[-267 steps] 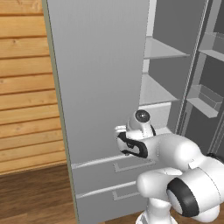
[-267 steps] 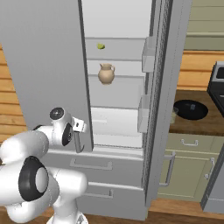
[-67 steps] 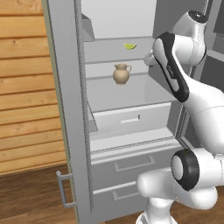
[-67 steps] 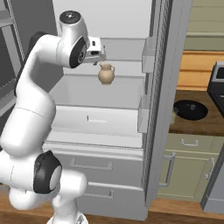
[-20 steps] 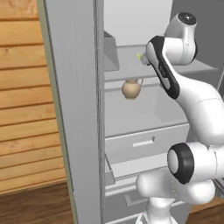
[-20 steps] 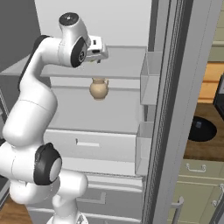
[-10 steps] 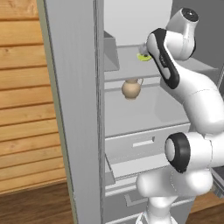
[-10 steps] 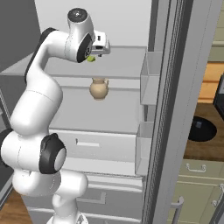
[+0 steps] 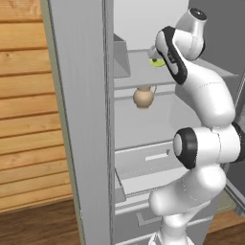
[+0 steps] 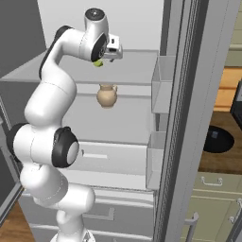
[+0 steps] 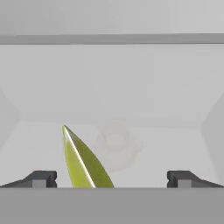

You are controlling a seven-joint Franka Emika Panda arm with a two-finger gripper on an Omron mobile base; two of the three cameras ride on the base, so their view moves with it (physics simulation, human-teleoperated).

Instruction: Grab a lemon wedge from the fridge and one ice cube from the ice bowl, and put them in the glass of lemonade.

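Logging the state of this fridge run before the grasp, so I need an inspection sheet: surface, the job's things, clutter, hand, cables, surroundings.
Surface: pale grey upper shelf of the open fridge; the work is here.
Job's things: lemon wedge lies on that shelf, between the open fingertips, nearer the left one in the hand view. Ice bowl, black, on the counter right of the fridge. Glass of lemonade: nothing seen.
Clutter: tan jug on the shelf below.
Hand: hand open, at the wedge, nothing gripped.
Cables: nothing seen.
Surroundings: wood plank wall to the left; beige cabinets to the right.
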